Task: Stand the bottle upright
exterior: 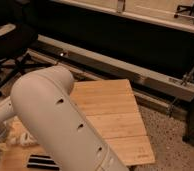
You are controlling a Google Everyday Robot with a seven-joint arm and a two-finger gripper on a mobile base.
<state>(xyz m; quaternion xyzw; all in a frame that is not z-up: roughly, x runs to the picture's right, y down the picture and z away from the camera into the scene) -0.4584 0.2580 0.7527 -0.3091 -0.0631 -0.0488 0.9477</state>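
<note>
Smooth white rounded arm (65, 125) over slatted bamboo table (115, 110); hand out of view.

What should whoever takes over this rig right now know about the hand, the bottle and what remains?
Hand: out of view. The arm fills the foreground and its forearm runs off the left edge, so the hand is somewhere low on the left.
Bottle: probably the pale item at the left side of the table, mostly hidden by the arm. It seems to lie flat, but that is not certain.
Done: nothing that shows; no grasp visible.
Left: confirm the bottle, grasp it, stand it upright on the table.
</note>
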